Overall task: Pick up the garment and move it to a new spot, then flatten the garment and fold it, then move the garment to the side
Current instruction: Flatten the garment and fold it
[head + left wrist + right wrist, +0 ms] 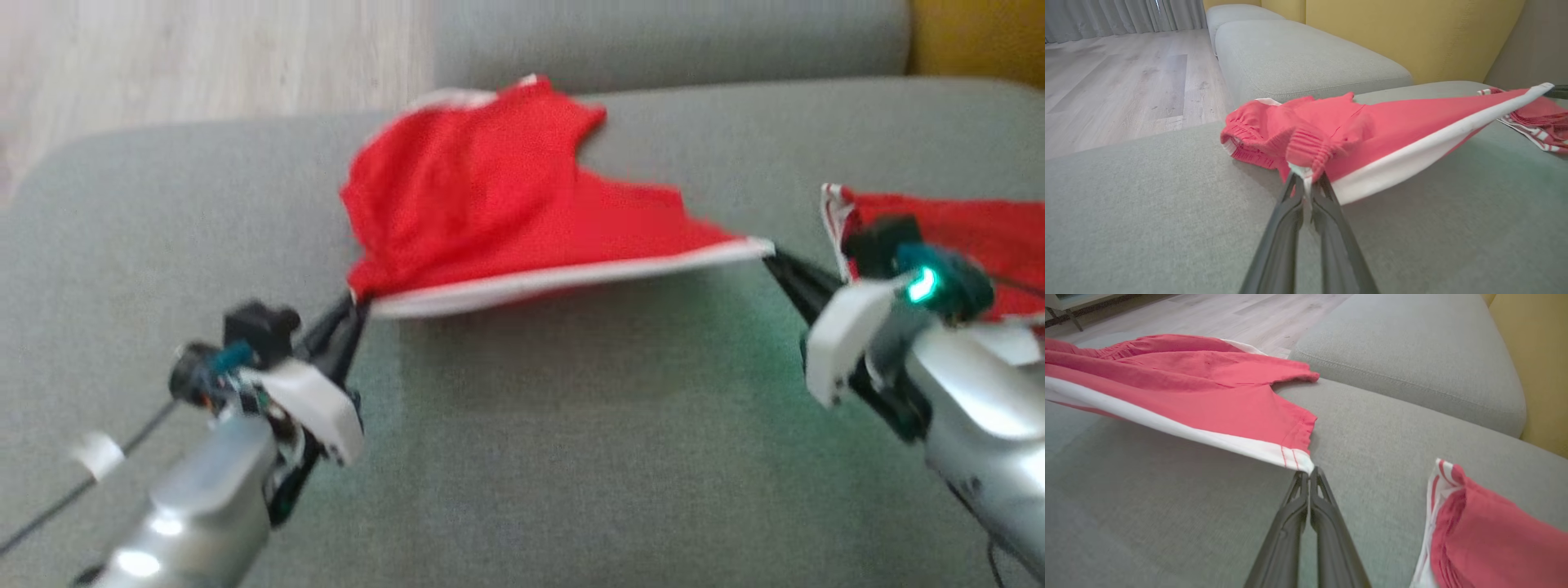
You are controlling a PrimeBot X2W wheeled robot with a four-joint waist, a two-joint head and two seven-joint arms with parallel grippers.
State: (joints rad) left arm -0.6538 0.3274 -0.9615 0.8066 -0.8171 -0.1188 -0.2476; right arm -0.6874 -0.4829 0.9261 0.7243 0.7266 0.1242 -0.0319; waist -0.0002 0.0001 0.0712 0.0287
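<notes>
Garment (490, 196), which looks like red shorts with a white stripe (555, 282) down one side, lies toward the far left of the grey cushion (571, 425). Its far part rests bunched on the cushion, while its near edge is lifted and drawn taut between the two grippers. The left gripper (353, 304) is clamped on the gathered waistband (1306, 153) at the left end of the stripe. The right gripper (771, 257) is pinched tight on the hem corner (1298, 459) at the right end. A second garment (963, 220), red and folded, lies on the cushion to the right, just behind the right arm and apart from the held one. The cloth looks thin, light and limp: it sags and wrinkles wherever it is not stretched, so it will likely hold no shape by itself and should slide easily over the cushion. The trimmed edges look like the best holds, since the elastic waistband and stitched hem are thicker and less likely to slip out than the plain cloth. Holding two corners of one side, as here, should let the rest hang or drag flat.
</notes>
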